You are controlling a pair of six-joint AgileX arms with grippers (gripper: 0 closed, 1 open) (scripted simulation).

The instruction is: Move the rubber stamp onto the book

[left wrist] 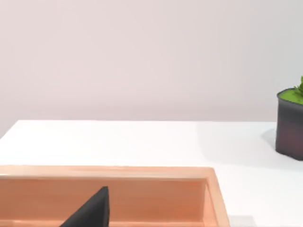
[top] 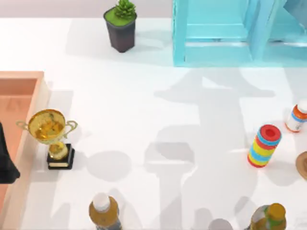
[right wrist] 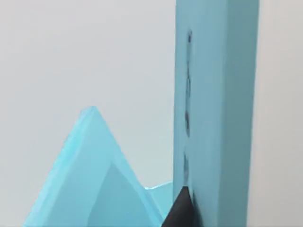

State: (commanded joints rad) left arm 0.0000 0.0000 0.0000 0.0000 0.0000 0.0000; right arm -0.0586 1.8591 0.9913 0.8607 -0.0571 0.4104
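1. A glossy gold trophy (top: 50, 136) on a black block base is seen left of centre, beside a smooth peach tray (top: 29, 143).
2. A rainbow-striped cylinder (top: 264, 145) is tilted at the right.
3. The matte white table (top: 144, 110) is backed by a light-blue shelf unit (top: 230, 33) and a plain pale wall.
4. The left gripper (top: 5, 165) sits over the tray; its jaw state cannot be told.
5. The stamp and book cannot be located.

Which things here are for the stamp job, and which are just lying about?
For the job:
left gripper, over the wooden tray
right gripper, close by the light-blue shelf unit

Just lying about:
gold trophy
potted plant
rainbow-striped cylinder
orange-and-white bottle
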